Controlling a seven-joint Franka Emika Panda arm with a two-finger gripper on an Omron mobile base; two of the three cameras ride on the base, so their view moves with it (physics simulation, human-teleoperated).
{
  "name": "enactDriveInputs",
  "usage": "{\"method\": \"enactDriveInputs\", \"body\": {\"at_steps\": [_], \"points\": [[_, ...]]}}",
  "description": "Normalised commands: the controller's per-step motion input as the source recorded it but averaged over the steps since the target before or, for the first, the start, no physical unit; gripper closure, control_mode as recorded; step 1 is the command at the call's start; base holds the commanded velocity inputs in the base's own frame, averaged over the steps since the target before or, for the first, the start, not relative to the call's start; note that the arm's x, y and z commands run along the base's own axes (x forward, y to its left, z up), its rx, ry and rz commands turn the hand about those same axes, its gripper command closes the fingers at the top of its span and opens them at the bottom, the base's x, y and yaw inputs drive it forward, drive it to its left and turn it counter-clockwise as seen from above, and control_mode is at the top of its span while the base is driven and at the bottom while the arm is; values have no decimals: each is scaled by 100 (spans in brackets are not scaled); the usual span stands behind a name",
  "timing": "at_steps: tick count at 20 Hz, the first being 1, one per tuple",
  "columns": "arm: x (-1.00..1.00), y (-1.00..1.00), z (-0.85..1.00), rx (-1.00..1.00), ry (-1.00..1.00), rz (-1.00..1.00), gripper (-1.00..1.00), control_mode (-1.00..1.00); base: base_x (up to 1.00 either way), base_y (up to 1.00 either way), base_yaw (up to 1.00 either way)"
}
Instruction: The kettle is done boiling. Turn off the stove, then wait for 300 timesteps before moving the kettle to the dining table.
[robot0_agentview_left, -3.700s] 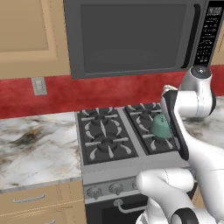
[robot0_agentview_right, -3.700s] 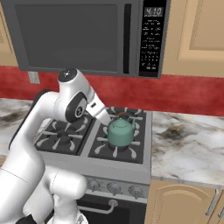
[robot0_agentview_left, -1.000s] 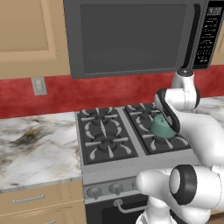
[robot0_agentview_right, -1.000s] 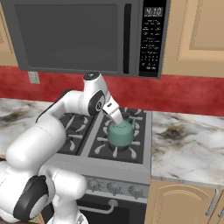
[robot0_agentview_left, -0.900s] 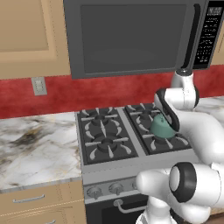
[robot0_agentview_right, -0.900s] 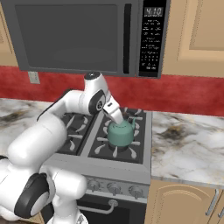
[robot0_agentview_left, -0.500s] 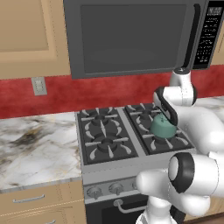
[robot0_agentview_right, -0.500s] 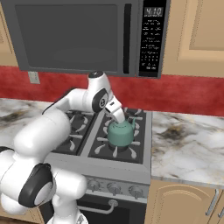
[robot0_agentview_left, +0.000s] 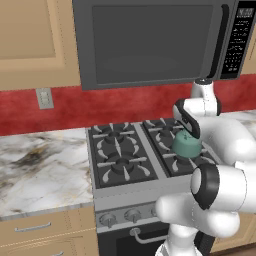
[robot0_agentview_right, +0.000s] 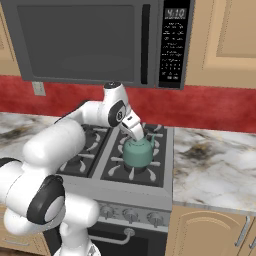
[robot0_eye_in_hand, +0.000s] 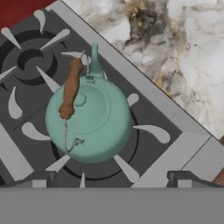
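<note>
The teal-green kettle (robot0_agentview_left: 186, 145) (robot0_agentview_right: 138, 153) (robot0_eye_in_hand: 89, 120) stands on the front right burner of the stove (robot0_agentview_left: 120, 160) (robot0_agentview_right: 145, 186) (robot0_eye_in_hand: 26, 57). Its brown handle (robot0_eye_in_hand: 71, 89) runs across the top and its spout points toward the stove's back. My gripper (robot0_agentview_left: 190, 133) (robot0_agentview_right: 139, 138) (robot0_eye_in_hand: 113, 179) hangs just above the kettle, open, with both fingertips spread wide and nothing between them. A row of round knobs (robot0_agentview_left: 132, 215) (robot0_agentview_right: 131, 215) lines the stove front. The dining table is out of view.
A dark grey microwave (robot0_agentview_left: 150, 42) (robot0_agentview_right: 85, 40) hangs low over the stove. Marble counters flank the stove on the left (robot0_agentview_left: 40, 170) and right (robot0_agentview_right: 215, 165) (robot0_eye_in_hand: 175, 52). A red backsplash (robot0_agentview_left: 125, 105) runs behind.
My hand has edged a little farther back and down over the kettle. The kettle has not moved and the jaws stay open.
</note>
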Motion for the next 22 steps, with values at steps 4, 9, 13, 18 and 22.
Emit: {"method": "enactDriveInputs", "body": {"at_steps": [4,9,13,18,22], "points": [[11,-1,-10,0,0,0,-100,-100,0,0,0],[10,-3,-7,0,0,0,-100,-100,0,0,0],[8,-6,-8,0,0,0,-100,-100,0,0,0],[9,-3,-7,0,0,0,-100,-100,0,0,0],[10,0,-1,0,0,0,-100,-100,0,0,0]]}}
